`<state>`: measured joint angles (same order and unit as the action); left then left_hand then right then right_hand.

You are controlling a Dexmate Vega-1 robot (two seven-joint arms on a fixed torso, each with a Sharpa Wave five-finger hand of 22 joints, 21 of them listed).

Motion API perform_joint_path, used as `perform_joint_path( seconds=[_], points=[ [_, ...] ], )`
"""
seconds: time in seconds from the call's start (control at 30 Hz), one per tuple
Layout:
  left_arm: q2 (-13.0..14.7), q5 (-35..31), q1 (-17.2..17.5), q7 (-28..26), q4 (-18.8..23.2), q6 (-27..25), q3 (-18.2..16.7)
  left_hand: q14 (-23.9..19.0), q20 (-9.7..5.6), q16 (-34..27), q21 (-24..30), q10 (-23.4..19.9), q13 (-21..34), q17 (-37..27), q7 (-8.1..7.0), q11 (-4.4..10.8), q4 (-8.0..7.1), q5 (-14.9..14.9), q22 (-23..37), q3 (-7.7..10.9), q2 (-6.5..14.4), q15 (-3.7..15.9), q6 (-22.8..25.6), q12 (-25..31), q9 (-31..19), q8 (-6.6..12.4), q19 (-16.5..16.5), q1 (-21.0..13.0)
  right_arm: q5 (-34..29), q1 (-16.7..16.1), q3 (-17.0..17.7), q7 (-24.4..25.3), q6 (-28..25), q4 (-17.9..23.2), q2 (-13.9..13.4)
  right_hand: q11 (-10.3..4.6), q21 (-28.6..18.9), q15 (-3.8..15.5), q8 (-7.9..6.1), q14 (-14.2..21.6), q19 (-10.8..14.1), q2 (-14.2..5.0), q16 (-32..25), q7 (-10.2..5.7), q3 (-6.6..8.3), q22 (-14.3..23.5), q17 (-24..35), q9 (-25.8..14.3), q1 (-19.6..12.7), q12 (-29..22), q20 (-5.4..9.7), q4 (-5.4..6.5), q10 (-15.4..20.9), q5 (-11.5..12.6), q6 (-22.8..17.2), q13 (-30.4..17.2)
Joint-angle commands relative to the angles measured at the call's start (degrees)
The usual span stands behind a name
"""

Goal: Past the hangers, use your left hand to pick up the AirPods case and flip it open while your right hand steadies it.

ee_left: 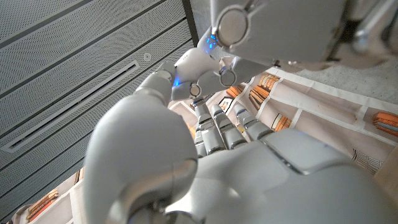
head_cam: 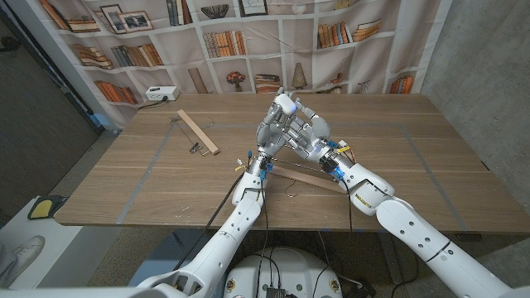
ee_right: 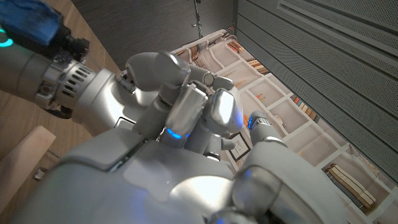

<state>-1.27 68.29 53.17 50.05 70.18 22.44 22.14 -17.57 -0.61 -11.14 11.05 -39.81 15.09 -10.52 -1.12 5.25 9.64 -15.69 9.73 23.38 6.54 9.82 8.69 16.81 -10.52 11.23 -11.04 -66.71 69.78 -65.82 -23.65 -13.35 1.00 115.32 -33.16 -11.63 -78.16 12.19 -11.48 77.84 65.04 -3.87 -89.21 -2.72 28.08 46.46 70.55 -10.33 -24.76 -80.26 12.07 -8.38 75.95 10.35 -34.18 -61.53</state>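
Observation:
Both hands meet raised above the middle of the table. A small white AirPods case sticks out at the top between them. My left hand grips it from the left, fingers curled around it. From the other side my right hand closes its fingers against the case and the left hand. In the left wrist view my left hand reaches up to the right hand. The right wrist view has my right hand wrapped over the left hand. Whether the lid is open is hidden by the fingers.
A wooden hanger lies on the table to the left of the hands. A second wooden hanger lies under my forearms near the front edge. A white power strip sits at the far left edge, before the bookshelf backdrop.

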Motion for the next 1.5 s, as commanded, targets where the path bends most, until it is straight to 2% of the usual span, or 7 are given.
perform_joint_path(
  seconds=[0.03,0.33,0.57,1.23,1.37,1.43,1.5],
  points=[
    [-0.39,-0.20,-0.61,0.44,-1.14,-0.46,-0.03,0.32,-0.06,-0.15,0.06,-7.75,12.41,-0.13,-0.50,7.22,-0.09,-0.28,0.19,0.30,0.49,0.33,0.11,0.12,-0.16,0.05,0.36,-0.13,0.74,0.53,-0.06,-0.43,-0.15,-0.86,0.83,0.10,-0.58,0.06,-0.18,-0.23,-0.66,-1.16,0.19,-0.32,0.94,0.10,0.13,-0.25,-0.92,0.13,0.01,-0.29,0.49,-0.09,-1.19,-0.19],
    [-0.41,-0.32,-0.88,0.69,-1.41,-0.94,0.03,0.26,-0.05,-0.18,0.05,-7.83,12.43,-0.14,-0.52,7.22,-0.16,-0.30,0.19,0.30,0.49,0.35,0.16,0.08,-0.16,0.06,0.40,-0.03,0.52,0.36,0.00,-0.24,-0.01,-0.76,0.95,0.10,-0.98,0.05,-0.42,-0.50,-1.30,-2.69,0.37,-1.41,1.86,0.30,0.09,-0.25,-1.66,0.66,0.02,-0.13,-0.08,-0.12,-3.83,0.15],
    [-0.33,-0.35,-0.85,0.73,-1.56,-1.21,-0.06,0.32,-0.06,-0.16,0.05,-7.86,12.45,-0.14,-0.57,7.24,-0.12,-0.32,0.19,0.34,0.49,0.37,0.14,0.04,-0.16,0.05,0.41,-0.09,0.18,0.61,-0.30,0.02,-0.37,-0.78,0.88,0.11,-1.04,0.05,-0.28,-0.73,-1.85,-2.74,0.49,-2.03,2.06,-0.08,0.08,-0.24,-1.87,0.57,0.01,-0.20,-0.01,-0.29,-5.31,0.00],
    [-0.76,-0.55,-1.71,1.56,-3.67,-1.98,-0.07,0.32,0.02,-0.17,0.04,-7.84,12.55,-0.15,-0.64,7.23,-0.12,-0.41,0.19,0.39,0.58,0.34,0.18,-0.12,-0.16,0.05,0.51,-0.11,-0.21,1.75,-0.56,0.02,-1.02,-1.62,0.93,0.09,-1.41,0.06,-0.44,-0.82,-1.63,0.85,0.51,-1.85,0.82,-1.24,0.09,-0.25,-1.89,0.83,-0.02,-0.81,0.01,-0.57,-8.54,0.68],
    [-0.86,-0.63,-1.82,1.66,-3.93,-2.02,-0.11,0.38,0.06,-0.15,0.04,-7.87,12.57,-0.15,-0.69,7.24,-0.15,-0.43,0.19,0.40,0.56,0.32,0.18,-0.14,-0.16,0.05,0.51,-0.06,-0.17,1.78,-0.53,-0.06,-1.14,-1.80,0.88,0.02,-1.49,0.09,-0.52,-0.70,-1.67,0.12,0.40,-2.00,1.57,-1.42,0.10,-0.25,-3.48,0.85,0.03,-1.26,-0.01,-0.36,-9.63,0.83],
    [-0.91,-0.61,-1.85,1.65,-4.11,-2.12,-0.14,0.35,0.03,-0.16,0.05,-7.91,12.58,-0.16,-0.69,7.24,-0.17,-0.43,0.19,0.40,0.58,0.25,0.21,-0.13,-0.16,0.06,0.50,-0.04,-0.02,1.90,-0.53,-0.29,-1.34,-2.05,0.82,0.00,-1.63,0.07,-0.48,-0.75,-2.24,-1.80,0.38,-2.41,3.31,-1.62,0.09,-0.28,-6.80,0.90,0.05,-1.70,-0.06,0.02,-11.11,1.06],
    [-0.99,-0.58,-1.87,1.71,-4.28,-2.15,-0.20,0.34,0.04,-0.17,0.05,-7.97,12.59,-0.16,-0.72,7.24,-0.18,-0.44,0.19,0.41,0.59,0.27,0.19,-0.12,-0.16,0.05,0.50,-0.02,0.20,1.94,-0.52,-0.55,-1.30,-2.42,1.02,0.03,-1.76,0.06,-0.64,-0.89,-2.53,-2.62,0.48,-2.61,3.91,-1.63,0.06,-0.29,-7.78,0.62,0.05,-1.57,0.00,0.10,-12.38,0.71]
  ],
)
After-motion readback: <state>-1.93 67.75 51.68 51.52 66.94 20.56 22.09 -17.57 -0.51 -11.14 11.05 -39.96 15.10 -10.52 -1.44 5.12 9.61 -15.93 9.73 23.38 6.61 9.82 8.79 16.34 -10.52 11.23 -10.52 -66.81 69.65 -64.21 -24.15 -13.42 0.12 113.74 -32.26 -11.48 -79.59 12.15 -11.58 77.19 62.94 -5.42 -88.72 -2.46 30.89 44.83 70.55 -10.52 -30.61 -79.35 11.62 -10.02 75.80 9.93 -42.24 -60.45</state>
